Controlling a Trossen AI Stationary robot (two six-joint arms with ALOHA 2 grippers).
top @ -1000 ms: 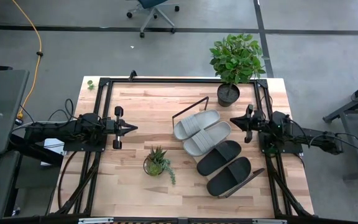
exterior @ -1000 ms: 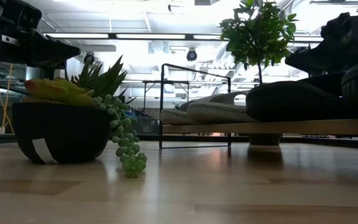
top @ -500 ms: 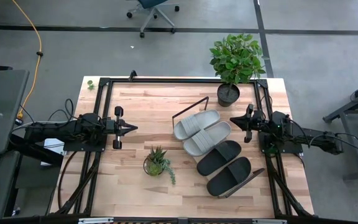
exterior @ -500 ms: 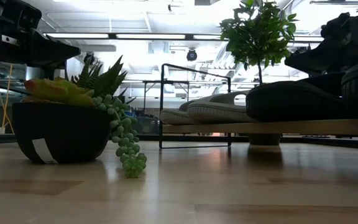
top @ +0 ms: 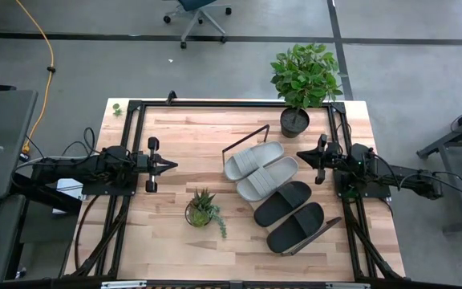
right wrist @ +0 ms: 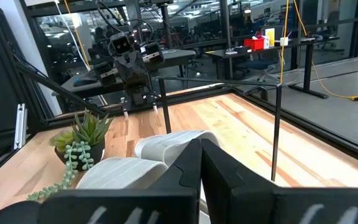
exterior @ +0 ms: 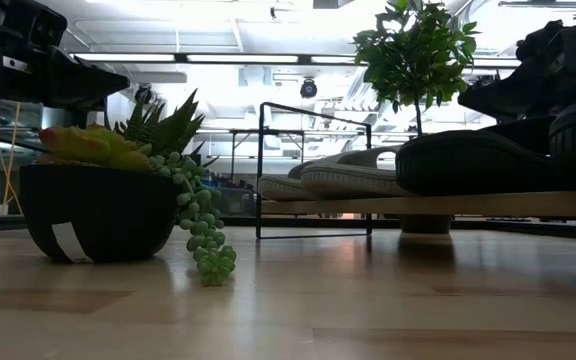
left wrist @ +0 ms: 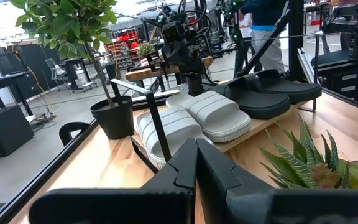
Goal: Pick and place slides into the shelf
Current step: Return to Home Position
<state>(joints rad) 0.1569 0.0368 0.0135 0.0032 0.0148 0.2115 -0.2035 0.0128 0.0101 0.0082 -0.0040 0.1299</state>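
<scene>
nothing moved since earlier frames; both arms sit parked. left pincer [top: 167, 164] fingers pressed together, empty. right pincer [top: 301, 155] likewise closed, empty. four slides [top: 267, 177] lie in row on shelf [top: 321, 233], just beyond right pincer tip, well apart from left pincer. homing looks nearly done: keep fingers closed, settle slowly, no swing toward slides or potted plant [top: 295, 120] beside right pincer.
</scene>
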